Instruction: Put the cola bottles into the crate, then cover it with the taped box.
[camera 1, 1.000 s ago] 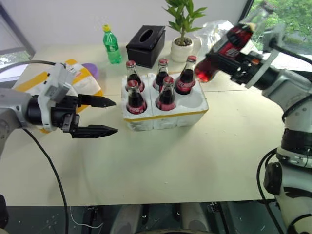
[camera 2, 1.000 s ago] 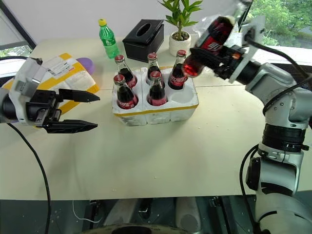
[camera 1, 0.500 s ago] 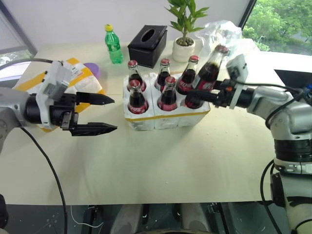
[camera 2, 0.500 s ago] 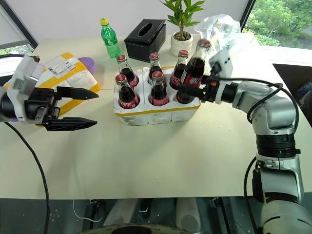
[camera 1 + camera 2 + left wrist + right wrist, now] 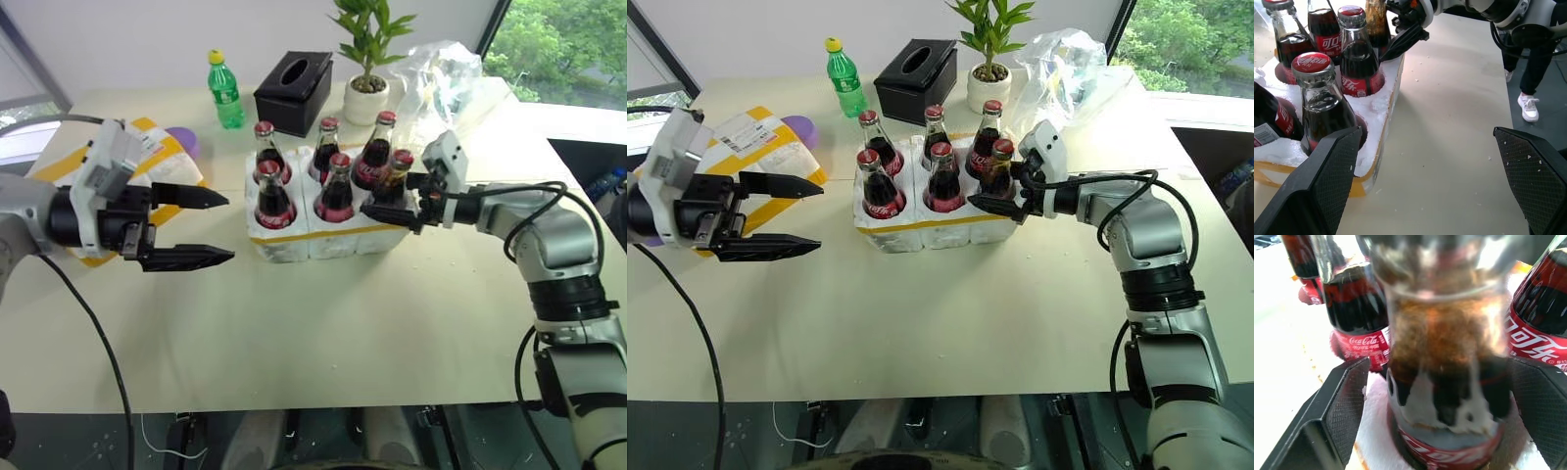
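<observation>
Right wrist view: sixth of the cola bottles (image 5: 1447,377) stands in its well with the right gripper's (image 5: 1003,192) fingers (image 5: 1337,411) spread either side, clear of the glass, so it reads as released, cola frothing inside. All six sit upright in the crate (image 5: 940,231), centre of the head frames on the desk (image 5: 950,323). Left gripper (image 5: 201,227), left of frame, hangs with fingers wide, nothing between them, probably parked ready for the lid. Taped box (image 5: 752,147) lies behind it, upper left. Next step, likely: right arm backs off, box goes over crate.
</observation>
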`<control>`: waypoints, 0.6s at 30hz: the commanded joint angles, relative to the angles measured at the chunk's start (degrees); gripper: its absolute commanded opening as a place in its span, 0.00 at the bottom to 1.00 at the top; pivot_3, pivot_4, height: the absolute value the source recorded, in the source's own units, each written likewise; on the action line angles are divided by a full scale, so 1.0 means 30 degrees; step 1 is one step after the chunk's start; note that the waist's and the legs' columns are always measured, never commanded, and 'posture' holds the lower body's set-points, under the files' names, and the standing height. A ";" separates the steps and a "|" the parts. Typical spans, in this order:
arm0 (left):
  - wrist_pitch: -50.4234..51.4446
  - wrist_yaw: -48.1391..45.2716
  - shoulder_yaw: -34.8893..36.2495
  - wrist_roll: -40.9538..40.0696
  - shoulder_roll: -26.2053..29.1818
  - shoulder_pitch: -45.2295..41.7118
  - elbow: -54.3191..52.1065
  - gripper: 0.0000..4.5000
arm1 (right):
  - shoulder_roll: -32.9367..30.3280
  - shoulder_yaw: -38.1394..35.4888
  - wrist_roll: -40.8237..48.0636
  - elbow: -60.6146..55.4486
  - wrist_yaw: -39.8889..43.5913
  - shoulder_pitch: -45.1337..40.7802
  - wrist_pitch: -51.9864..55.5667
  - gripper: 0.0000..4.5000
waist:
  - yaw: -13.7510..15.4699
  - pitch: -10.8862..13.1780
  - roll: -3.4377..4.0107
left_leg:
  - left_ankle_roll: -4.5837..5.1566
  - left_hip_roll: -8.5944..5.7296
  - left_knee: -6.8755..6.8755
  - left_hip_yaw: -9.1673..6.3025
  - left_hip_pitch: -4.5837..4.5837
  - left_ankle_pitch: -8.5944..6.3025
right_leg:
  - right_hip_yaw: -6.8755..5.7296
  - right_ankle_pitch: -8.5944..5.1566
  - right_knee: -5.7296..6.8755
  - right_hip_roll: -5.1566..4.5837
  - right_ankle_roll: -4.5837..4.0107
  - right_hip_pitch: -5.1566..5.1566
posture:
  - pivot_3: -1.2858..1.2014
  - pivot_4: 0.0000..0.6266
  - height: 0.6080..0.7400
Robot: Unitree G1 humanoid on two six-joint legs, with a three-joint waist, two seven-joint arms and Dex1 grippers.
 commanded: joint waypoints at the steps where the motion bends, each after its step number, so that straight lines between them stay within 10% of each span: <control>1: -0.0033 0.0459 0.1310 -0.0138 0.0452 0.0496 -0.0599 1.00 | -0.1718 -0.2534 0.2233 -0.1868 0.1355 -0.0596 0.1500 0.99 | 0.0018 0.0002 0.0003 | 0.0000 -0.0002 0.0000 0.0000 -0.0002 0.0000 | 0.0000 0.0000 0.0000 -0.0004 0.0000 -0.0002 | 0.52 0.24 0.94; 7: 0.0210 0.2710 0.4241 0.0380 0.0607 0.2375 -0.1238 1.00 | -0.5049 -0.5365 0.5111 -0.3253 0.3895 -0.0387 0.3184 0.99 | -0.0005 0.0004 0.0001 | 0.0078 0.0017 -0.0011 -0.0002 -0.0001 -0.0050 | 0.0000 -0.0001 -0.0016 -0.0031 -0.0001 -0.0002 | 0.52 0.24 0.94; 18: -0.5277 0.4963 1.1645 1.2872 0.0230 1.5257 -0.1754 1.00 | -0.5381 -0.5623 0.5930 -0.3573 0.4680 0.0985 0.2700 0.99 | -0.0009 -0.0005 0.0002 | 0.0075 0.0032 -0.0040 0.0036 0.0018 -0.0060 | 0.0007 -0.0007 -0.0032 -0.0071 -0.0012 0.0000 | 0.52 0.24 0.94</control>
